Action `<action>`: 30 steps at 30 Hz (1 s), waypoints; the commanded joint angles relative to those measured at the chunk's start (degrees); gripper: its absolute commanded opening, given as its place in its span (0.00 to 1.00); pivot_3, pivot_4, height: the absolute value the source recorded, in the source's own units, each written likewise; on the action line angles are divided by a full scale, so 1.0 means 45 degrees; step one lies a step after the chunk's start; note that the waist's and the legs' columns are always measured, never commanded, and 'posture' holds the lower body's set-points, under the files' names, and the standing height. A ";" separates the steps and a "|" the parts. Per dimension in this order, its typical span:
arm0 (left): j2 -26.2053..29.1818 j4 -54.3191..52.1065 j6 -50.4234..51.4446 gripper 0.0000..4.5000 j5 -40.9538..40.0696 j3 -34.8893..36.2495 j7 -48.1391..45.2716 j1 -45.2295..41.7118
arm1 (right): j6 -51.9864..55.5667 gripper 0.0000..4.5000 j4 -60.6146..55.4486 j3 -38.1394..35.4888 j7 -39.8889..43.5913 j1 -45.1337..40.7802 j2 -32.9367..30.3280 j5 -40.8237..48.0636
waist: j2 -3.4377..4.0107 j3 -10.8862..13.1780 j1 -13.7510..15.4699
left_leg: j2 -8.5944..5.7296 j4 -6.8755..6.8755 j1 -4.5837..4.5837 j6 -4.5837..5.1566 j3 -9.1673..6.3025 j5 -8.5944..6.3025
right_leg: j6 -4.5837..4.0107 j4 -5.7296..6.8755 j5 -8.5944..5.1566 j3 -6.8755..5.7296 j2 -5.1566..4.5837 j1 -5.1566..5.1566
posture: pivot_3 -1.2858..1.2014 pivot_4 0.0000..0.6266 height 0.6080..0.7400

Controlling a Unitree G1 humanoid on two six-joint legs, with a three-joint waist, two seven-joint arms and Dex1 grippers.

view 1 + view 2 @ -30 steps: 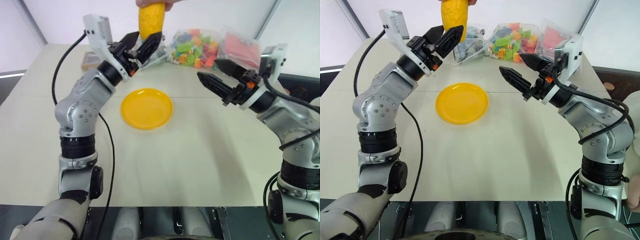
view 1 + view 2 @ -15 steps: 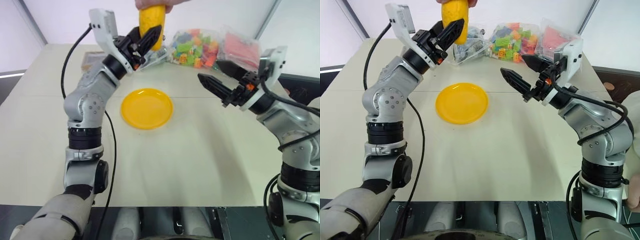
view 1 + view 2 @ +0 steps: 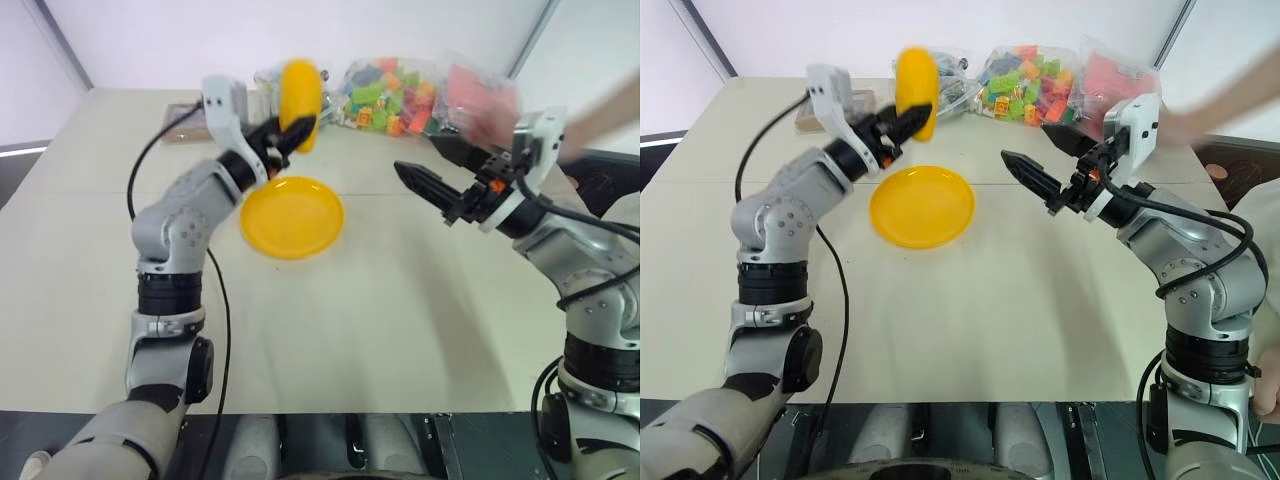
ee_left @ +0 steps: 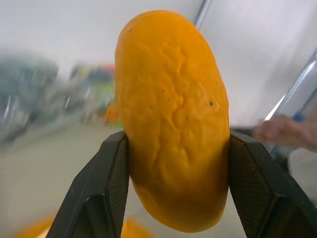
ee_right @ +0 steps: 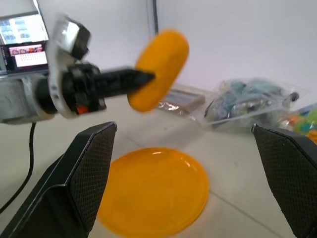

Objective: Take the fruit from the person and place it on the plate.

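The yellow fruit (image 3: 300,98) stands upright between the two black fingers of my left gripper (image 3: 289,130), which is shut on its lower half. In the left wrist view the fruit (image 4: 173,119) is squeezed from both sides. It hangs above the far rim of the yellow-orange plate (image 3: 292,217), which lies flat on the table. My right gripper (image 3: 418,157) hovers open to the right of the plate with nothing between its fingers. The person's hand (image 3: 490,112) is a blur at the right, behind my right gripper and apart from the fruit.
Clear bags of multicoloured bricks (image 3: 390,92) and a bag of red pieces (image 3: 1110,75) lie along the table's far edge. A brown flat box (image 3: 805,122) sits at the far left, behind my left arm. Bare tabletop lies in front of the plate.
My left gripper closed on the fruit and carried it down toward the plate. The person's hand let go and swung away to the right. My right arm stayed in place.
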 commanded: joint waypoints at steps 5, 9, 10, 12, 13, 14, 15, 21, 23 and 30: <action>0.1123 -0.1279 0.1987 0.50 0.0562 -0.1028 -0.0075 0.1321 | -0.0197 1.00 -0.0815 0.0025 -0.0076 0.0527 -0.0241 -0.0162 | 0.0000 0.0000 0.0005 | 0.0002 -0.0005 0.0001 0.0000 -0.0001 0.0000 | 0.0000 0.0000 0.0000 0.0001 0.0001 -0.0002 | 0.52 0.24 0.93; 0.1376 -0.1067 0.2246 0.50 0.1195 -0.1532 -0.0001 0.1909 | -0.0226 1.00 -0.0943 0.0063 -0.0218 0.0717 -0.0166 -0.0191 | 0.0000 0.0000 0.0017 | 0.0001 -0.0003 0.0002 0.0000 0.0001 0.0000 | 0.0000 0.0003 0.0000 0.0000 -0.0002 -0.0002 | 0.52 0.24 0.93; 0.1354 -0.1043 0.2243 0.50 0.1247 -0.1567 -0.0043 0.2012 | -0.0237 1.00 -0.0975 0.0075 -0.0247 0.0752 -0.0151 -0.0222 | 0.0000 0.0000 0.0017 | 0.0000 -0.0004 0.0001 0.0000 0.0001 0.0000 | -0.0001 0.0002 0.0000 0.0000 -0.0002 -0.0002 | 0.52 0.24 0.93; 0.1379 -0.1023 0.2049 0.50 0.1496 -0.1748 -0.0200 0.2144 | -0.0250 1.00 -0.1022 0.0096 -0.0315 0.0801 -0.0111 -0.0259 | 0.0000 0.0000 0.0023 | 0.0000 -0.0003 0.0001 0.0000 0.0000 0.0000 | 0.0000 0.0002 0.0000 0.0000 -0.0002 -0.0002 | 0.52 0.24 0.93; 0.1346 -0.0988 0.2011 0.50 0.1554 -0.1735 -0.0240 0.2178 | -0.0256 1.00 -0.1056 0.0111 -0.0350 0.0830 -0.0094 -0.0267 | 0.0000 0.0000 0.0027 | 0.0000 -0.0004 0.0001 0.0000 0.0000 0.0000 | -0.0001 0.0002 0.0000 0.0000 -0.0002 -0.0002 | 0.52 0.24 0.93; 0.1293 -0.0887 0.1957 0.50 0.1614 -0.1699 -0.0263 0.2194 | -0.0269 1.00 -0.1086 0.0126 -0.0373 0.0862 -0.0083 -0.0278 | 0.0000 0.0000 0.0029 | 0.0000 -0.0004 0.0001 0.0000 0.0000 0.0000 | -0.0001 0.0002 -0.0001 0.0000 -0.0002 -0.0002 | 0.52 0.24 0.93; 0.1243 -0.0816 0.1934 0.74 0.1653 -0.1654 -0.0284 0.2200 | -0.0281 1.00 -0.1108 0.0137 -0.0389 0.0887 -0.0080 -0.0286 | 0.0000 0.0000 0.0024 | 0.0000 -0.0004 0.0001 0.0000 0.0001 0.0000 | -0.0001 0.0002 -0.0001 0.0000 -0.0002 -0.0002 | 0.52 0.24 0.93; 0.1135 -0.1379 0.1880 0.99 0.1329 -0.1090 -0.0650 0.2274 | -0.0317 1.00 -0.1140 0.0140 -0.0436 0.1003 -0.0088 -0.0345 | 0.0000 0.0000 0.0013 | 0.0000 -0.0004 0.0002 0.0000 0.0000 0.0000 | -0.0001 0.0002 -0.0001 0.0000 -0.0002 -0.0002 | 0.52 0.24 0.93; 0.1148 -0.1894 0.1964 0.99 0.1090 -0.0797 -0.0746 0.2321 | -0.0335 1.00 -0.1142 0.0174 -0.0414 0.1007 -0.0117 -0.0394 | 0.0000 0.0000 0.0007 | 0.0001 -0.0004 0.0001 0.0000 0.0000 0.0000 | -0.0001 0.0001 -0.0001 0.0000 -0.0003 -0.0002 | 0.52 0.24 0.93; 0.2658 -0.6212 0.4209 0.99 -0.0703 0.1256 -0.0352 0.2950 | -0.0370 1.00 -0.0860 0.0231 0.0450 0.1430 -0.0811 -0.0661 | 0.0000 0.0000 -0.0014 | 0.0005 -0.0010 0.0003 0.0001 -0.0014 -0.0001 | -0.0002 0.0001 -0.0001 0.0004 -0.0004 -0.0005 | 0.52 0.24 0.93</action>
